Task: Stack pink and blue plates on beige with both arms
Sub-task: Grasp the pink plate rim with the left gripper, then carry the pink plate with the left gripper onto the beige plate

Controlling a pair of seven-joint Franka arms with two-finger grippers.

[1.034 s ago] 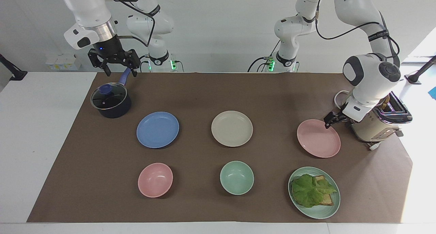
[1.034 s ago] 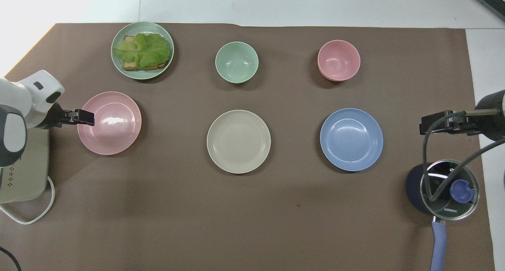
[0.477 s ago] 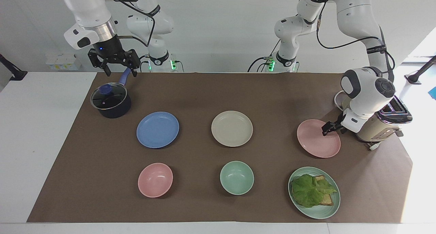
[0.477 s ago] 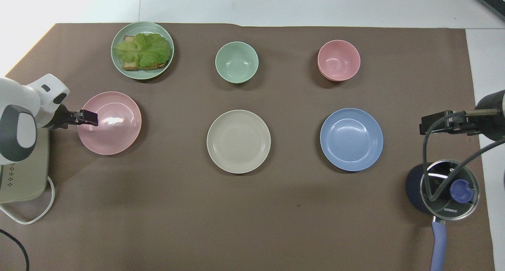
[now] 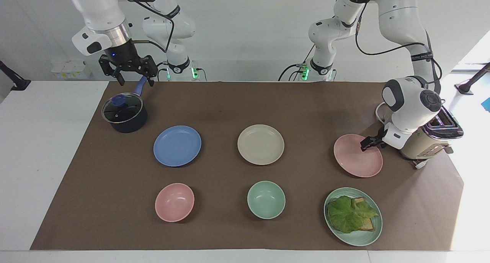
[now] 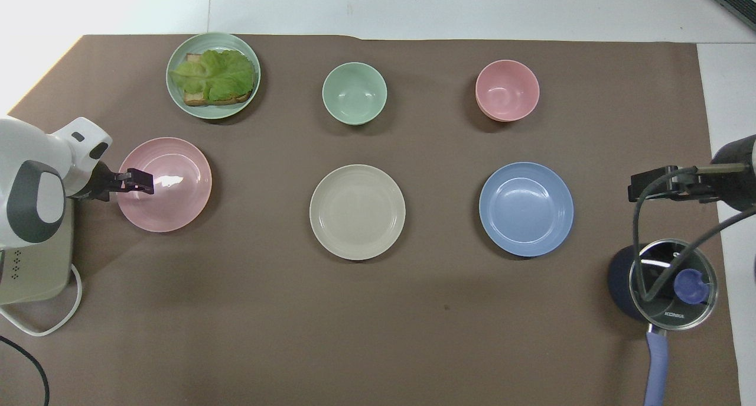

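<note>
The facing view shows both arms cut off by the top edge, and the right gripper (image 5: pixel 132 77) raised above the worktop (image 5: pixel 214 102) over the saucepan (image 5: pixel 124 113) handle at upper left of the frame, jaws apart and empty; the overhead view catches only its tip at the right edge. The left gripper (image 5: pixel 365 144) is low over the pink plate (image 5: pixel 356 159), at the rim beside the cream toaster (image 5: pixel 425 140); its jaws stand apart, though whether they touch the plate I cannot tell.

All three plates are round, shallow and glossy (faint concentric rings show from overhead). The beige plate (image 6: pixel 357 211) sits mid-frame, the blue plate (image 6: pixel 525 208) and pink plate level with it, well apart. The brown mat is bare between them. Two bowls, mint (image 6: pixel 354 93) and pink (image 6: pixel 507 90), and a green plate (image 6: pixel 177 93) carrying lettuce on toast line the top of the overhead frame.
</note>
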